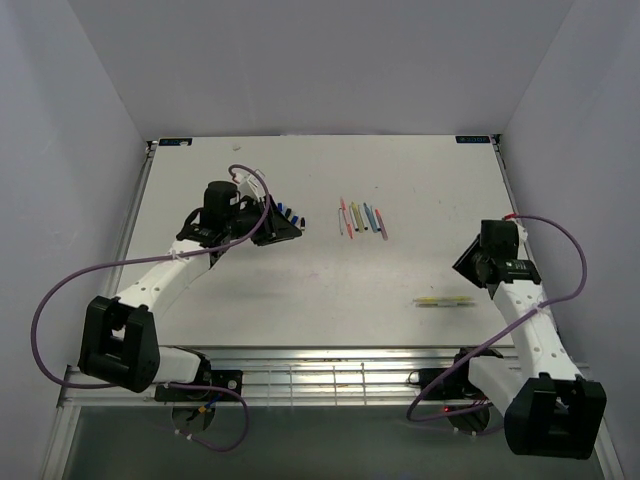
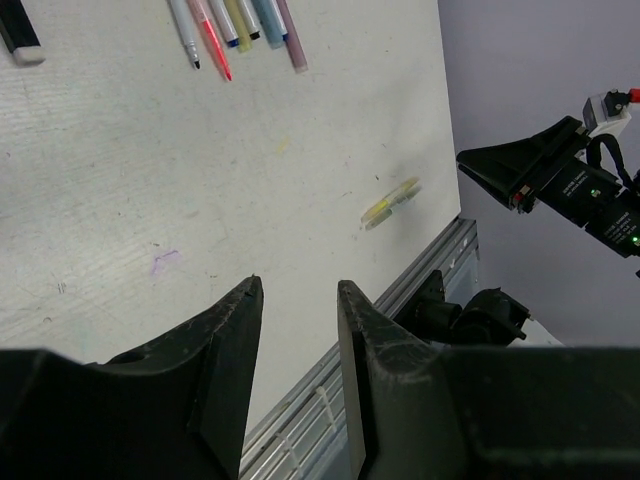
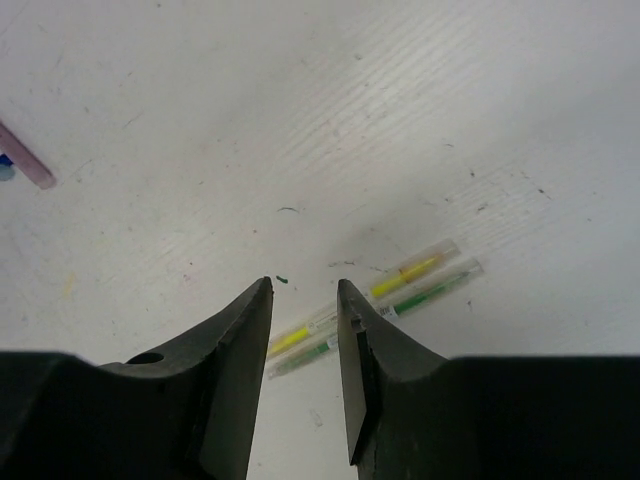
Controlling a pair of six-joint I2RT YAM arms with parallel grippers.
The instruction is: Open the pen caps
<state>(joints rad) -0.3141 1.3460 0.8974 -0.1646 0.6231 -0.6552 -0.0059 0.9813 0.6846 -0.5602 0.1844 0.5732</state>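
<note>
Top view, left gripper: sat in the upper left of the table; from up there I couldn't read its gap.
Top view, pen caps: a small cluster of blue and dark bits lay just beside the left gripper's tip.
Top view, row of pens: lay side by side at upper centre, well apart from both arms.
Top view, right gripper: hung at the right side, near the yellow-and-green pair lying lower right of centre.
Left wrist view, fingers: stood partly apart with bare table showing between them; they held nothing and touched nothing.
Left wrist view, surroundings: the row of pens ran along the top edge, and a blurred yellow pen lay right of centre.
Right wrist view, fingers: stood partly apart with nothing between them.
Right wrist view, yellow-and-green pair: lay slantwise just beyond the fingertips, passing behind the gap; I couldn't tell whether anything touched.
</note>
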